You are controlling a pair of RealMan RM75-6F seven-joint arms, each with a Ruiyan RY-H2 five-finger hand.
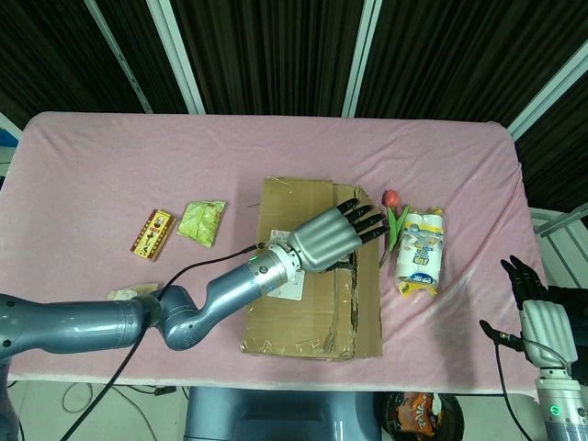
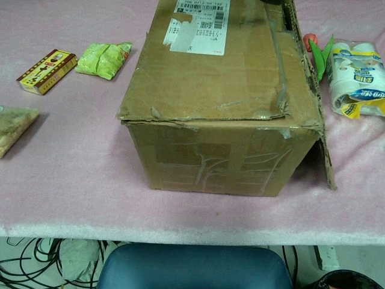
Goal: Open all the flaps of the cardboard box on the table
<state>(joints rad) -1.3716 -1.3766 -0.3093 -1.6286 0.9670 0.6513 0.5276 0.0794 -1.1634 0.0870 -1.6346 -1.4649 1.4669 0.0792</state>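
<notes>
Steel left hand (image 1: 333, 236) in head view only

Cardboard box (image 2: 210, 114): matt brown corrugated board with torn edges, glossy clear tape strips and a white paper label (image 2: 198, 24). Table (image 1: 110, 165): covered in soft, matt pink cloth. Left robot hand (image 1: 333, 234): smooth satin silver-grey shell, black fingers (image 1: 363, 218). Paper-roll pack (image 1: 421, 251): glossy plastic film. Green packet (image 2: 105, 58): crinkled shiny wrapper.
</notes>
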